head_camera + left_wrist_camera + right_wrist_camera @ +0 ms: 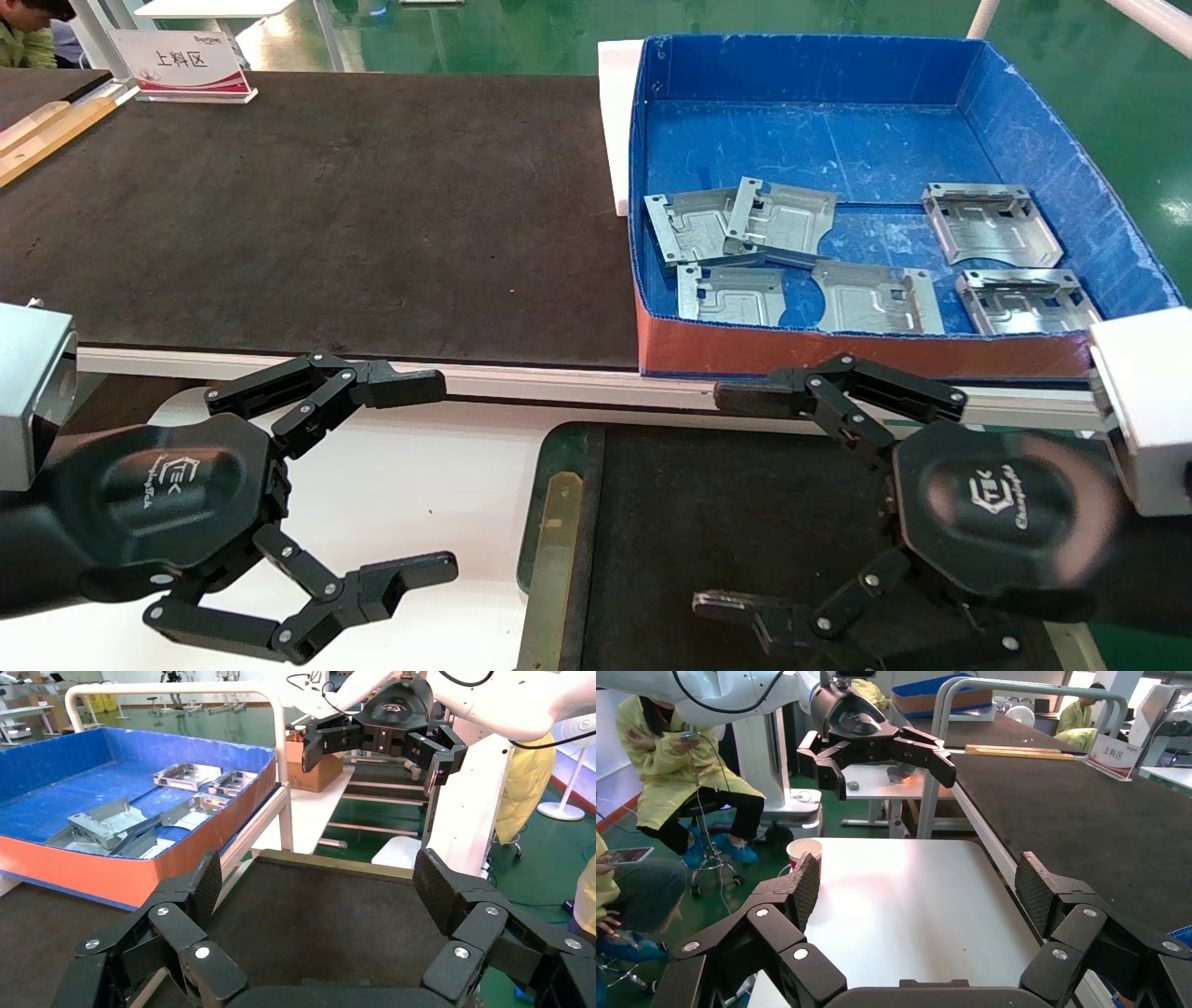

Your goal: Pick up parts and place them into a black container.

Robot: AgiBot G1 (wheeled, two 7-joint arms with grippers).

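Note:
Several silver-grey parts (778,222) lie flat on the floor of a blue box (1024,121) at the back right; they also show in the left wrist view as parts (105,822). The black container (551,559), a shallow tray with a brass rim, sits in front of the box. My right gripper (736,503) hovers open over the tray, holding nothing. To the left of the tray, my left gripper (424,475) hangs open and empty above the white table (419,503). The left wrist view looks across the tray's rim (330,862) at the right gripper (376,755).
A dark mat (326,214) covers the bench to the left of the blue box, with a sign (182,65) at its far corner. A white rail (559,382) separates bench and table. A paper cup (804,850) stands on the table's corner. People sit beyond the table.

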